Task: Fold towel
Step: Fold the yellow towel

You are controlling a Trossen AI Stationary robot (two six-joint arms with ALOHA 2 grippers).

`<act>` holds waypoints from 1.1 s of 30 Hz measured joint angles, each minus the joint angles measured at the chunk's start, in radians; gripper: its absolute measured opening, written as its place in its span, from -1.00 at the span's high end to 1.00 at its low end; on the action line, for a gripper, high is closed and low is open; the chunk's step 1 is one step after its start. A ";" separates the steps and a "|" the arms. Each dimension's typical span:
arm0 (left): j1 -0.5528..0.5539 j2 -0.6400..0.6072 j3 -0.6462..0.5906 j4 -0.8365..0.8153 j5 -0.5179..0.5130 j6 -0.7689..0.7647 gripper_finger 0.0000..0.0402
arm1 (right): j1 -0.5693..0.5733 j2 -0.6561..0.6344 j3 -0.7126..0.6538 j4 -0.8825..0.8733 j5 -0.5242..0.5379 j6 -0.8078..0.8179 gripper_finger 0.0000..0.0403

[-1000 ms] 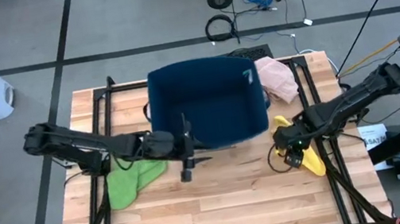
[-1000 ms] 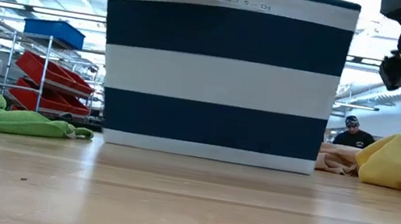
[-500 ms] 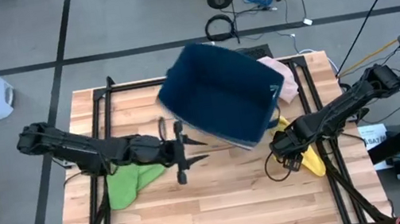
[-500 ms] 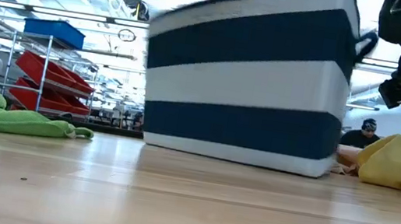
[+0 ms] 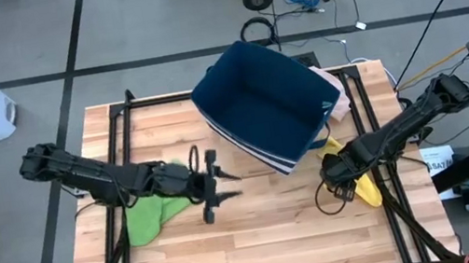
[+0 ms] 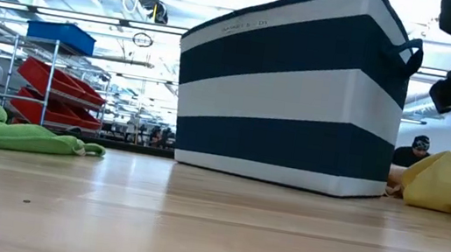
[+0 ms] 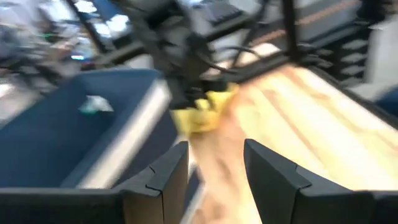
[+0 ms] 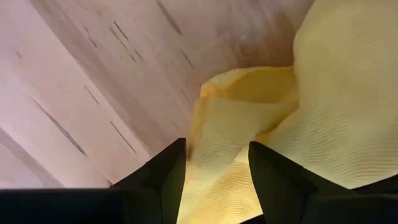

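The wooden tabletop (image 5: 261,240) lies bare along its near edge; basket (image 5: 266,106) skewed at the far edge. Left gripper (image 5: 211,190) and right gripper (image 5: 334,172) hold their jaws open, the right over the yellow towel (image 8: 298,118).

Bright, even overhead light; soft, short shadows on the table (image 5: 260,231). Low view: near tabletop out of focus, ceiling lights overexposed above the basket (image 6: 292,91). Left wrist view heavily motion-blurred. Right wrist view sharp on the yellow towel (image 8: 311,106).

Basket (image 6: 292,91) rim lettering (too small)
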 joint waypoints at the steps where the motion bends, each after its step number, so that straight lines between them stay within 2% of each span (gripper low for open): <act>1: -0.006 0.006 0.000 -0.012 0.026 -0.015 0.19 | 0.008 0.000 0.000 -0.001 0.018 0.008 0.20; 5: -0.036 0.053 0.000 -0.035 0.055 -0.077 0.19 | 0.029 0.000 0.000 0.000 0.060 0.016 0.23; 10: -0.058 0.176 0.001 0.020 0.057 -0.090 0.19 | 0.034 0.000 0.000 0.001 0.063 0.023 0.47; 14: -0.067 0.295 0.001 0.167 0.057 -0.087 0.19 | 0.053 0.000 0.000 0.026 0.056 0.008 0.77; 17: -0.068 0.361 0.001 0.326 0.057 -0.087 0.19 | 0.077 -0.005 0.000 0.124 0.021 -0.030 0.96; 21: -0.069 0.416 0.002 0.477 0.057 -0.088 0.19 | 0.103 -0.036 0.026 0.276 0.012 -0.041 0.96; 27: -0.083 0.474 0.002 0.610 0.076 -0.086 0.19 | 0.128 -0.072 0.140 0.382 0.166 -0.124 0.99; 30: -0.114 0.495 0.002 0.661 0.084 -0.024 0.19 | 0.127 -0.072 0.190 0.429 0.191 -0.187 0.99; 33: -0.143 0.500 0.002 0.646 -0.019 0.055 0.19 | 0.128 -0.071 0.216 0.435 0.190 -0.213 1.00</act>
